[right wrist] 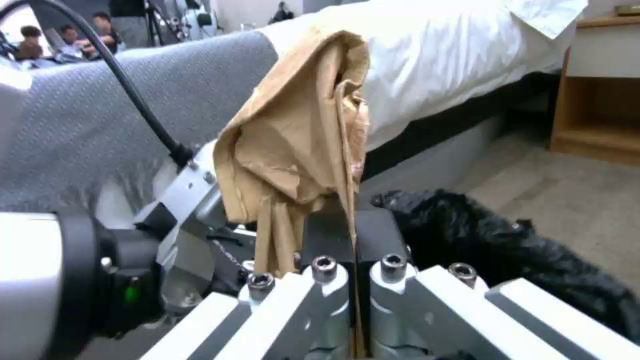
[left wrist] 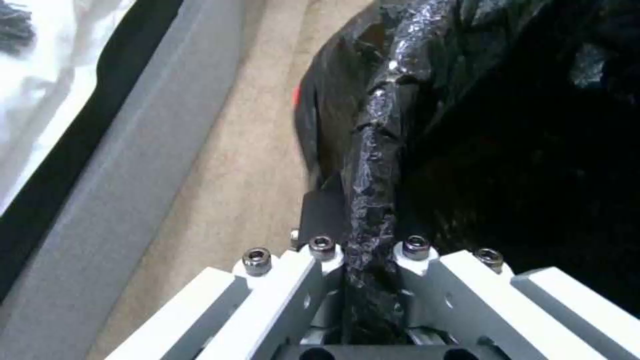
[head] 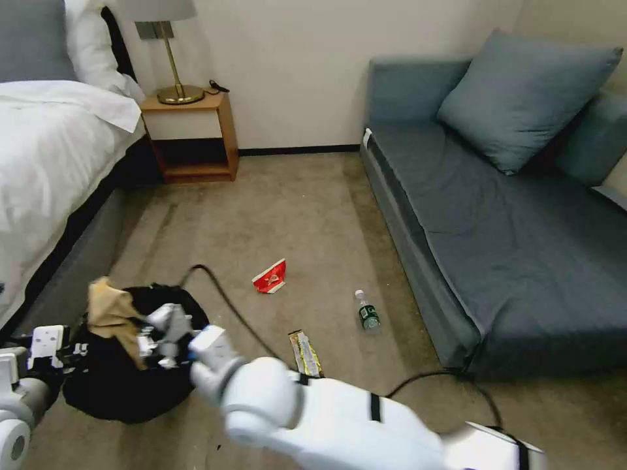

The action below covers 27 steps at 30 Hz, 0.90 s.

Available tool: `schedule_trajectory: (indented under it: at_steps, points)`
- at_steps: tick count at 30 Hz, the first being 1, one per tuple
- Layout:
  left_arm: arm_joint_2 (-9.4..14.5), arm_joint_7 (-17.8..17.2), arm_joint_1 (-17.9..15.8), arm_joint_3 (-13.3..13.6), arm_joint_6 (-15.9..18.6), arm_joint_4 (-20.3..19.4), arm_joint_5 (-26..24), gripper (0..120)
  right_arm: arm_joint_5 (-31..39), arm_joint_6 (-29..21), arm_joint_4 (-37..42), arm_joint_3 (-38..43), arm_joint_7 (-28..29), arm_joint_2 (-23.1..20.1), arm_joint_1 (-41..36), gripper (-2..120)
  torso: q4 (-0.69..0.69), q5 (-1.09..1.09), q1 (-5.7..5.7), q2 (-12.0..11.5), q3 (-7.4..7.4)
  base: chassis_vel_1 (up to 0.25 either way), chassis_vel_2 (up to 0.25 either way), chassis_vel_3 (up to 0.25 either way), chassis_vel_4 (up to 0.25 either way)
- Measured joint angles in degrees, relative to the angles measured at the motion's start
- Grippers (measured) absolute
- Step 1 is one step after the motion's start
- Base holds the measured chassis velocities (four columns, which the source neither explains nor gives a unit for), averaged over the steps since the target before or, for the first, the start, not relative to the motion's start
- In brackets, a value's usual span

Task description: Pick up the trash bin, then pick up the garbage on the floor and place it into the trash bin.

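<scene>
A bed [head: 46,150] runs along the left side of a carpeted room, with a nightstand [head: 192,134] and lamp [head: 166,46] beyond its far corner.

Low at the left, beside the bed, the left claw [left wrist: 370,250] is pressed together on the rim of the bin [head: 121,378], pinching the crinkled black liner [left wrist: 373,165] between its fingers. The bin's dark mouth opens just right of this claw.

The right arm [head: 313,411] reaches across from the lower right, and the right claw [head: 140,336] sits over the bin's mouth, just right of the left claw. Its fingers [right wrist: 337,235] are pressed together on a crumpled tan cardboard piece [head: 114,313], which sticks up past the fingertips above the liner. From the wrist camera, the cardboard [right wrist: 300,150] stands tall out of the closed fingers, with the liner's black edge [right wrist: 480,235] just beyond.

A black cable [head: 222,300] loops from this claw across the carpet. Right of the right claw, well apart from the bin, lie three pieces of litter: a red-and-white carton [head: 270,277] farther away, a yellow-silver wrapper [head: 305,353] nearer the arm, and a clear bottle [head: 368,313] with a green label lying farther right.

A grey-blue sofa [head: 509,248] with a cushion [head: 526,91] takes up the right side.
</scene>
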Motion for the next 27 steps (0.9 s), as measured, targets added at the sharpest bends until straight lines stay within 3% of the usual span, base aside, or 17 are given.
schedule_trajectory:
  at_steps: [4,9,11,19,22,24,27]
  points:
    - [-0.13,0.02,0.16,-0.24,0.00,-0.32,-0.03,3,-0.92,0.24,-2.15,-0.36,0.27,0.59,0.56,0,0.00,0.00,0.00,0.00,0.00,0.000,0.000,0.000,0.000]
    - [-0.25,0.16,0.36,-0.56,0.00,-0.41,-0.12,3,-1.74,0.76,-3.16,-0.05,0.09,0.93,0.60,17,-0.01,0.00,0.00,0.00,0.00,0.000,0.000,0.000,0.000]
    - [-0.25,0.17,0.36,-0.57,0.00,-0.41,-0.12,3,-1.82,0.79,-3.16,-0.04,0.02,0.97,0.60,19,0.00,0.00,0.00,0.00,0.00,0.000,0.000,0.000,0.000]
    - [-0.19,0.25,0.10,-0.52,-0.02,-0.22,-0.16,3,-2.12,1.06,-2.60,0.92,-0.37,1.33,0.44,54,-0.01,0.01,0.00,0.00,0.00,0.000,0.000,0.000,0.000]
    - [-0.19,0.25,0.09,-0.51,-0.02,-0.22,-0.16,3,-2.15,1.07,-2.56,0.99,-0.41,1.35,0.41,57,0.00,0.01,0.00,0.00,0.00,0.000,0.000,0.000,0.000]
    - [-0.22,0.26,-0.02,-0.51,-0.03,0.11,-0.16,3,-2.55,1.08,-1.98,1.76,-0.80,0.97,-0.11,73,0.00,0.02,0.00,0.00,0.00,0.000,0.000,0.000,0.000]
    - [-0.12,0.26,-0.33,-0.71,-0.04,0.90,-0.20,3,-3.30,1.04,-0.44,3.05,-0.82,-0.78,-0.85,82,0.00,0.01,0.00,0.00,0.00,0.000,0.000,0.000,0.000]
